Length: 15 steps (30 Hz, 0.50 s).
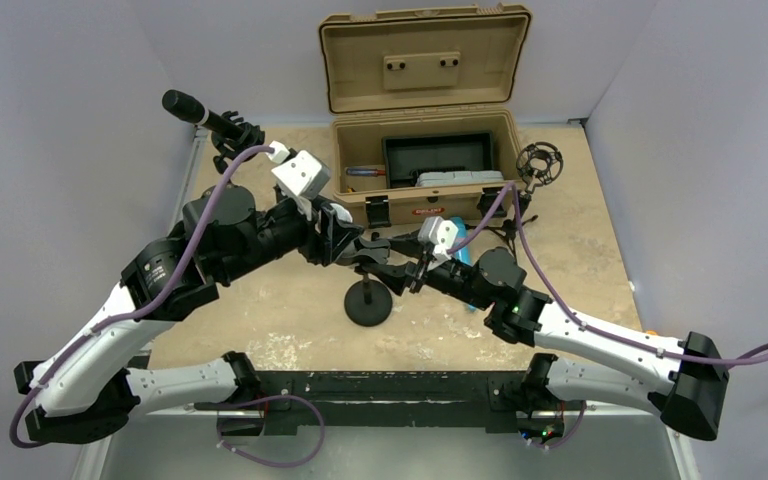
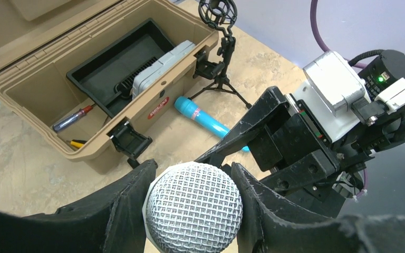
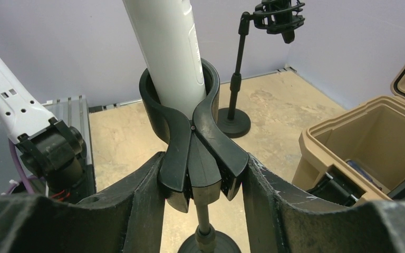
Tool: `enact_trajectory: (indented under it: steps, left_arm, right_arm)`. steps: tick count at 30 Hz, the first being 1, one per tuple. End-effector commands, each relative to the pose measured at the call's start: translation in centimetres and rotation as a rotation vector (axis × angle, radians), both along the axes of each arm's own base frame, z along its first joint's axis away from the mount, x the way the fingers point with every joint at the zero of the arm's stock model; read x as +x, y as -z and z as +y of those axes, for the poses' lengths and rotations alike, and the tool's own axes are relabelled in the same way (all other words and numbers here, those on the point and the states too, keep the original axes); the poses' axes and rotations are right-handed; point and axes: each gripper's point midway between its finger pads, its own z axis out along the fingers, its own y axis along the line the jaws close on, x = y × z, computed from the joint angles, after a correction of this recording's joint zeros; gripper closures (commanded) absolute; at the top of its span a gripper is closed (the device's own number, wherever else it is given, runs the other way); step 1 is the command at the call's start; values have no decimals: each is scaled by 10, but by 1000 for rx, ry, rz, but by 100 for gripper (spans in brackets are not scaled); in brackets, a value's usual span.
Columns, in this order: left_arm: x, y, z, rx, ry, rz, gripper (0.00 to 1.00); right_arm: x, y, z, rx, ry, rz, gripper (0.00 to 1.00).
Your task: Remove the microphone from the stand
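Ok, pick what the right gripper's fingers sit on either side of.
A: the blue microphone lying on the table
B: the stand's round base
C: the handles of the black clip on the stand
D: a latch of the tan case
C: in the right wrist view the right gripper has the handles of the black microphone clip pressed between its fingers, with the white microphone seated in the clip's ring.
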Motion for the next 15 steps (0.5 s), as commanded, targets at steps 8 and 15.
enact_trajectory:
  steps: [8, 15]
  left_arm:
    - [7, -85, 7, -131, -51, -87, 100]
    - [8, -114, 12, -180, -76, -134, 100]
  right_arm:
    - [16, -19, 12, 56, 39, 5, 100]
    - [34, -2, 16, -5, 111, 47, 100]
